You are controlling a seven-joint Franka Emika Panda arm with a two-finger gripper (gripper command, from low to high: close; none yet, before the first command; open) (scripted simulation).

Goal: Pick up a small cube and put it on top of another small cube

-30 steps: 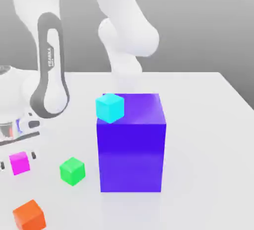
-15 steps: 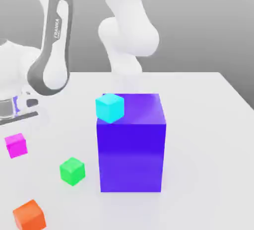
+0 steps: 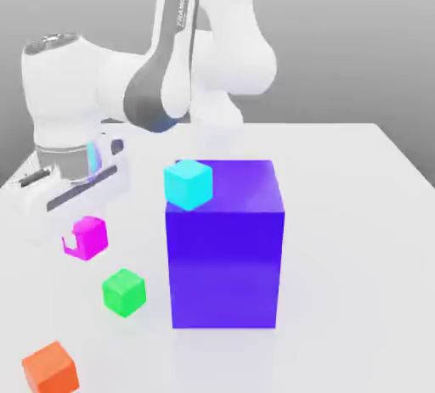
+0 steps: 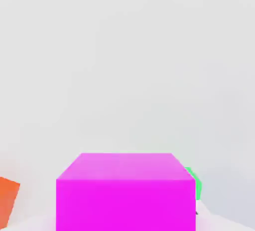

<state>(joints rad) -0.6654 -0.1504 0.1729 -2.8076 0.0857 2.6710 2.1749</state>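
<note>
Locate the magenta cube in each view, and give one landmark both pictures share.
Exterior view: the magenta cube hangs under the pincer toward the exterior view's left, above the green cube.
Hand view: the magenta cube looms large, close to the camera.
Shared landmark: the orange cube.

We see a big blue-violet block (image 3: 224,247) on the white table (image 3: 357,238), mid-scene. A cyan cube (image 3: 188,183) sits at its top corner on the exterior view's left. A green cube (image 3: 124,292) lies on the table just beside the block's lower left, and an orange cube (image 3: 50,367) well apart, toward the near left corner.
</note>
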